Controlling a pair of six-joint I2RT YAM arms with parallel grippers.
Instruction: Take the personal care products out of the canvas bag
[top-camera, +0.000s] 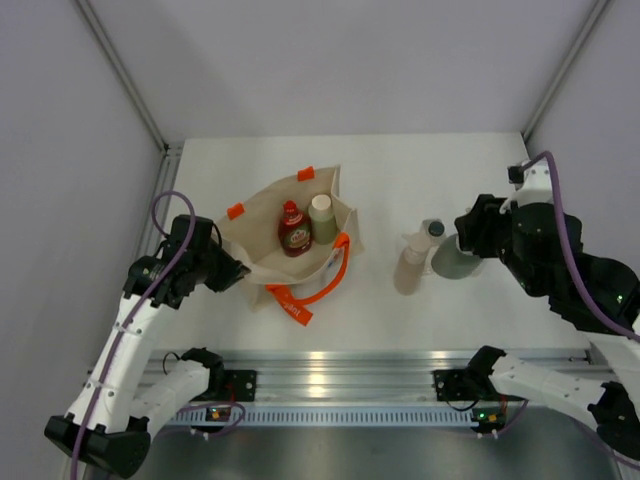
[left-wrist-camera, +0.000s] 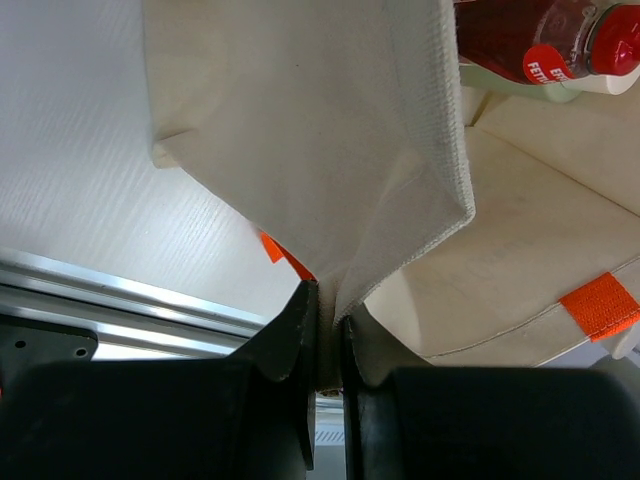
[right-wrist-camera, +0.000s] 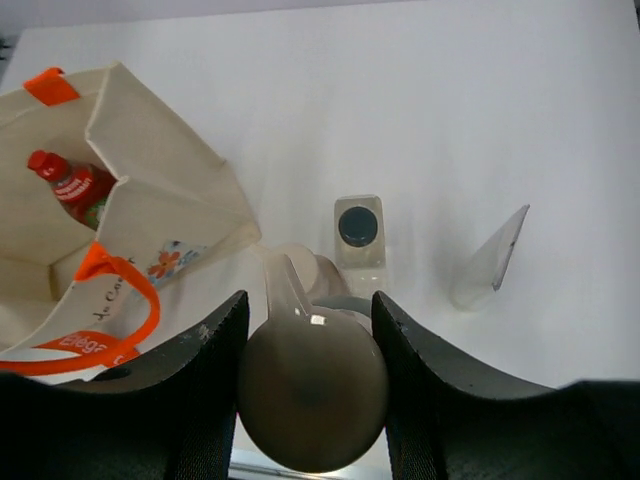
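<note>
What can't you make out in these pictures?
Bottom of the canvas bag: top view, hidden by its walls, the red bottle and the pale green bottle.
Cap of the grey-green bottle: top view, covered by the right gripper.
Label of the red bottle: left wrist view, cut by the top edge; too small elsewhere.

The black left gripper (left-wrist-camera: 325, 335) pinches the rim of the beige canvas bag (left-wrist-camera: 330, 150); a red bottle (left-wrist-camera: 540, 40) lies inside.

The canvas bag (top-camera: 250, 250) walls hide the lower parts of the red bottle (top-camera: 293, 230) and the pale green bottle (top-camera: 322, 218) from you. In your right wrist view, the blurred grey-green bottle (right-wrist-camera: 312, 390) covers most of the tan bottle (right-wrist-camera: 310, 265).
</note>
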